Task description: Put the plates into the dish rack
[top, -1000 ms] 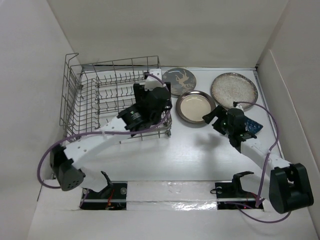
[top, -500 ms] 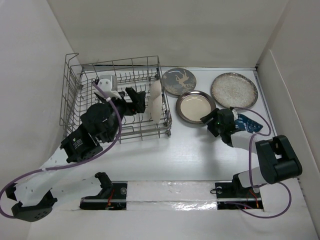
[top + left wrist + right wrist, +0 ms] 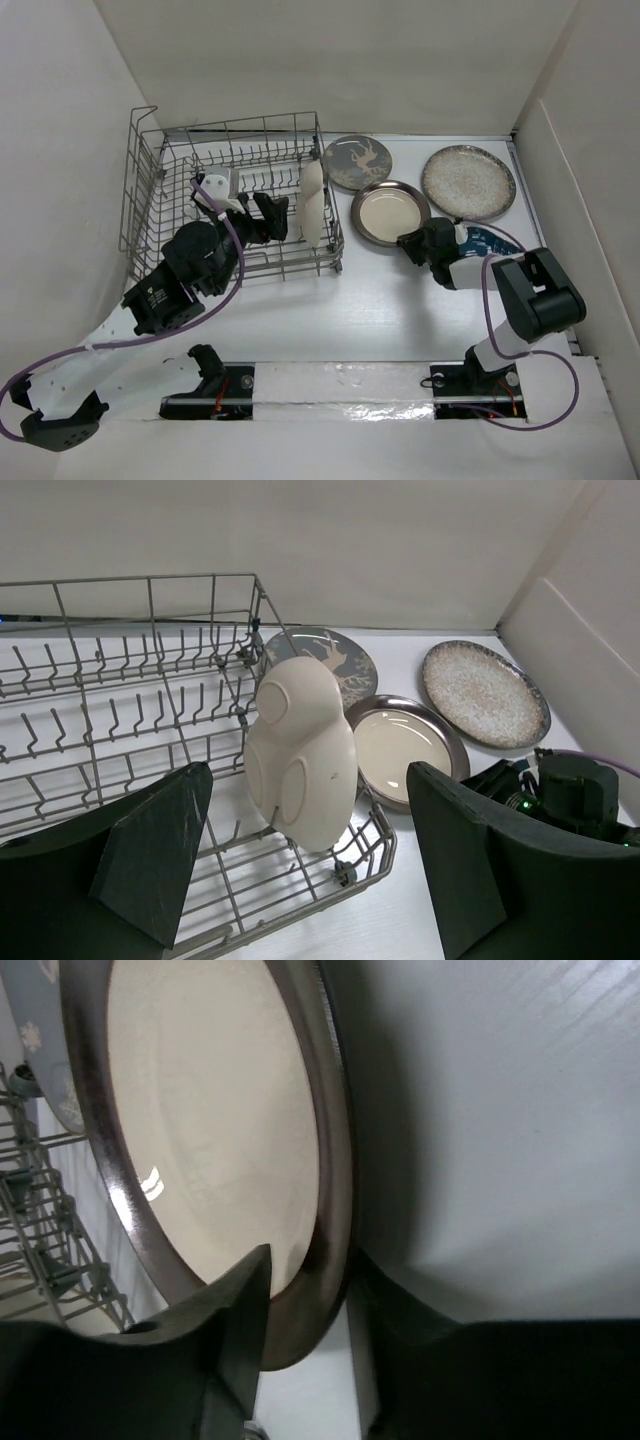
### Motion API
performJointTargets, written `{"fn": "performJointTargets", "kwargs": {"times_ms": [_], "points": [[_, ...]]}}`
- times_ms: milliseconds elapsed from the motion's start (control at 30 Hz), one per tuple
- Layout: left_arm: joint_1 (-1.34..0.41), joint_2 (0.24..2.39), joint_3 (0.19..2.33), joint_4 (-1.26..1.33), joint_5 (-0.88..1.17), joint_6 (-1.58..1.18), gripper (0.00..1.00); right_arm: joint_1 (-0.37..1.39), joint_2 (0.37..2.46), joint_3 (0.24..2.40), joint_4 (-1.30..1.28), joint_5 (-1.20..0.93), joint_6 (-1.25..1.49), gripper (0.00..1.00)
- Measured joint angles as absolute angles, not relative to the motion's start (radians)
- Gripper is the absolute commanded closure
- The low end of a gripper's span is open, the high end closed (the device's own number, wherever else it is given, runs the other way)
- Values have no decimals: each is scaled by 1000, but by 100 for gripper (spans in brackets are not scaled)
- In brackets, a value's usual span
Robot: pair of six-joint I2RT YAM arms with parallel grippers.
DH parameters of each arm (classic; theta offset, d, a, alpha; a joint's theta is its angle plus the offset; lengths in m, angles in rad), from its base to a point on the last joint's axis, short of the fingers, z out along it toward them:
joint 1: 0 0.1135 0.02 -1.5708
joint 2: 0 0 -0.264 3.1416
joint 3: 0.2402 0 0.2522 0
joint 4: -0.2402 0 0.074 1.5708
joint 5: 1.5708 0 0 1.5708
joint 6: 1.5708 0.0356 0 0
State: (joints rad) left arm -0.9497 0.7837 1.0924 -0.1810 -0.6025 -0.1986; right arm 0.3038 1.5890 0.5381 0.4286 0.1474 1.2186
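Because the brown-rimmed plate (image 3: 390, 212) is likely stiff, glazed, slick and chippable, you should take it by the rim. It lies flat on the tabletop (image 3: 400, 310) at 3 o'clock of the dish rack (image 3: 140, 190). Your right fingers (image 3: 230, 1320) straddle its 5 o'clock rim, though I cannot tell whether they pinch. Your left fingers (image 3: 150, 850) gape, holding nothing.

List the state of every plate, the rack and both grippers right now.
dish rack: holds one plate.
sectioned cream plate: upright on edge at the dish rack's right end, free of both grippers.
brown-rimmed plate: flat on table, near rim between fingers of right gripper.
deer plate: flat on table.
speckled plate: flat on table.
left gripper: open, empty, above the dish rack.
right gripper: astride the brown-rimmed plate's rim; clamped or not, cannot tell.
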Motion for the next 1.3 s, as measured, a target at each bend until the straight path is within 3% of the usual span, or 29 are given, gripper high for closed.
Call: {"fn": "performJointTargets", "kwargs": {"times_ms": [33, 233, 567, 700, 800, 833, 933, 967, 1033, 1100, 1133, 1200, 1300], "points": [[-950, 784, 1090, -179, -599, -196, 24, 307, 1593, 536, 427, 155, 1227, 74], [-950, 784, 1087, -165, -575, -193, 25, 324, 1562, 521, 461, 191, 1310, 99], [-909, 825, 1098, -161, -451, -233, 29, 399, 1155, 418, 144, 286, 1214, 100], [-908, 891, 1137, -161, -374, -260, 40, 400, 916, 417, -39, 341, 1103, 100], [-908, 928, 1161, -161, -316, -282, 63, 399, 752, 449, -125, 375, 998, 100], [-908, 938, 1168, -161, -300, -290, 78, 398, 720, 477, -148, 379, 960, 100], [-908, 972, 1197, -160, -255, -308, 88, 399, 690, 598, -184, 368, 862, 100], [-908, 984, 1207, -159, -240, -313, 88, 399, 690, 635, -182, 357, 839, 100], [-908, 1000, 1218, -154, -225, -321, 75, 399, 696, 711, -170, 327, 796, 100], [-902, 1024, 1236, -157, -209, -324, 51, 398, 702, 763, -152, 292, 770, 100], [-898, 1038, 1246, -158, -198, -326, 31, 394, 710, 788, -144, 266, 760, 100], [-886, 1064, 1266, -160, -175, -333, 23, 385, 735, 827, -121, 207, 751, 100], [-845, 1092, 1277, -162, -134, -343, 20, 373, 792, 863, -85, 109, 754, 100]]}}
